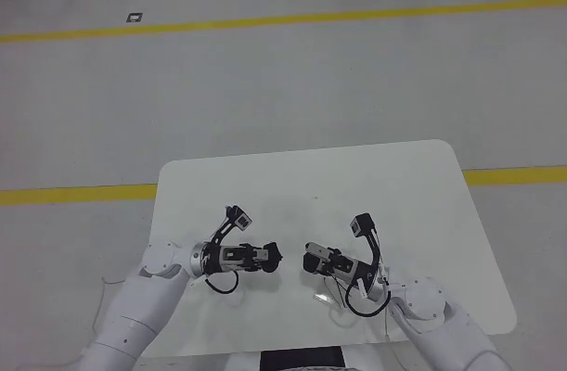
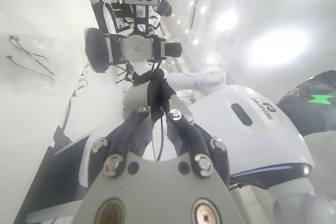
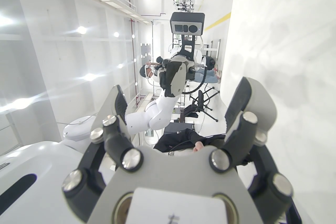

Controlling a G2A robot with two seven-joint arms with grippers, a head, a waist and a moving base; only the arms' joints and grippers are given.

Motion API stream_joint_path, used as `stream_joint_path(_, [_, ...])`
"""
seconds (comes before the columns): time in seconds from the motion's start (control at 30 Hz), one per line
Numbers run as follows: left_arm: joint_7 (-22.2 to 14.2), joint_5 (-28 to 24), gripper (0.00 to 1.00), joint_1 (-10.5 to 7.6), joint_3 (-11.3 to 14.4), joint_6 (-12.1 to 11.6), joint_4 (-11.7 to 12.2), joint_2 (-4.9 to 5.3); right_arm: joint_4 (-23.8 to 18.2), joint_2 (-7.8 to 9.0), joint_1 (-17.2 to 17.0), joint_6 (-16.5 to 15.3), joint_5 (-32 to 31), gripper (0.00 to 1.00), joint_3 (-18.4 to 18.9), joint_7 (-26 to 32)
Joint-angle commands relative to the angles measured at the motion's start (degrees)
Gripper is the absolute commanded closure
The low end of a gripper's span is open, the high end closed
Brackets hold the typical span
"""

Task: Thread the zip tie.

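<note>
Zip ties (image 2: 29, 53) faint, black bundle (image 2: 157, 87) indistinct

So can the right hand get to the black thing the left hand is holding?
Probably yes: the open right hand faces the left hand and its black thing, with nothing between them.

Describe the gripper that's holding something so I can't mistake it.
Over the white table, find the two grippers facing each other. The left gripper is pinched shut on a black strip. The right gripper opposite stands wide open and empty.
</note>
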Motion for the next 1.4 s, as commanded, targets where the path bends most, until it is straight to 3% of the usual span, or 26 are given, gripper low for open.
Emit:
stream_joint_path(0.0, [0.00,-1.66,1.00,-0.16,0.41,0.00,0.31,0.16,0.00,0.00,0.00,0.00,0.00,0.00,0.00,0.00])
stream_joint_path(0.23, [0.00,-1.21,1.00,-0.66,0.72,0.00,1.90,0.77,0.00,0.00,0.00,0.00,0.00,0.00,0.00,0.00])
stream_joint_path(0.43, [0.00,-1.21,1.00,-0.66,0.72,0.00,1.90,0.77,0.00,0.00,0.00,0.00,0.00,0.00,0.00,0.00])
stream_joint_path(0.5, [0.00,-1.21,1.00,-0.66,0.72,0.00,1.90,0.77,-0.31,0.09,0.32,0.55,-2.72,0.00,0.40,-1.30])
stream_joint_path(0.7, [0.00,-1.21,1.00,-0.66,0.72,0.00,1.90,0.77,-8.60,1.32,-1.93,6.79,-21.26,0.00,3.60,-4.18])
stream_joint_path(0.83, [0.00,-1.21,1.00,-0.66,0.72,0.00,1.90,0.77,-14.11,2.29,-3.28,13.38,-33.29,0.00,5.18,-0.40])
stream_joint_path(1.03, [0.00,-1.21,1.00,-0.66,0.72,0.00,1.90,0.77,-18.89,3.23,-3.84,23.22,-46.58,0.00,4.20,9.00])
stream_joint_path(1.37, [0.00,-1.21,1.00,-0.66,0.72,0.00,1.90,0.77,-19.52,3.26,-3.77,24.01,-47.67,0.00,3.76,9.22])
